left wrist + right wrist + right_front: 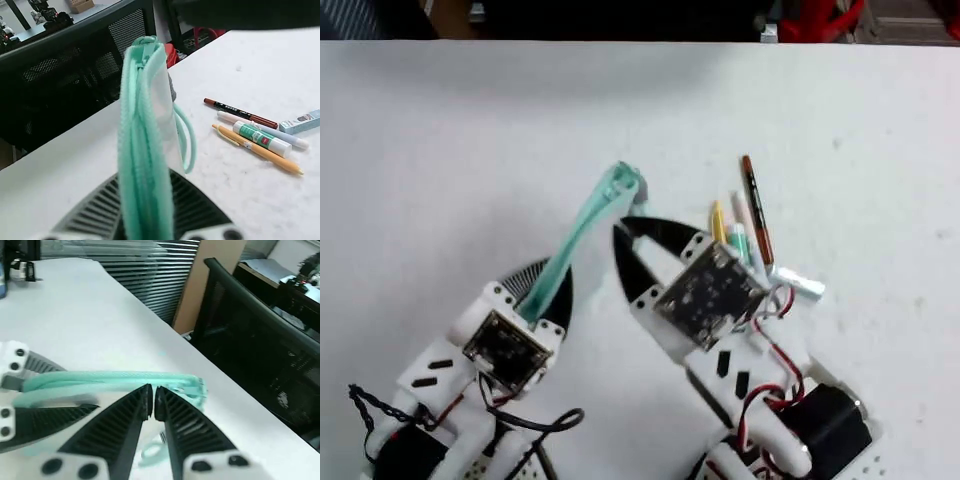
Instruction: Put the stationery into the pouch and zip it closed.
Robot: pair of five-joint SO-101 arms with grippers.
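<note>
A mint-green pouch stands on edge, lifted at a slant, with my left gripper shut on its lower end. In the left wrist view the pouch rises between the ribbed jaws of the left gripper, zip edge toward the camera and a loop strap hanging at its side. My right gripper is shut, its tips right against the pouch's long edge; I cannot tell whether they pinch anything. The stationery lies on the table beyond: a brown pen, a yellow pen, a glue stick, a white pen.
A small pale box lies beside the pens, close to my right arm's wrist. The white table runs wide to the left and far side. Black chairs stand beyond the table's edge.
</note>
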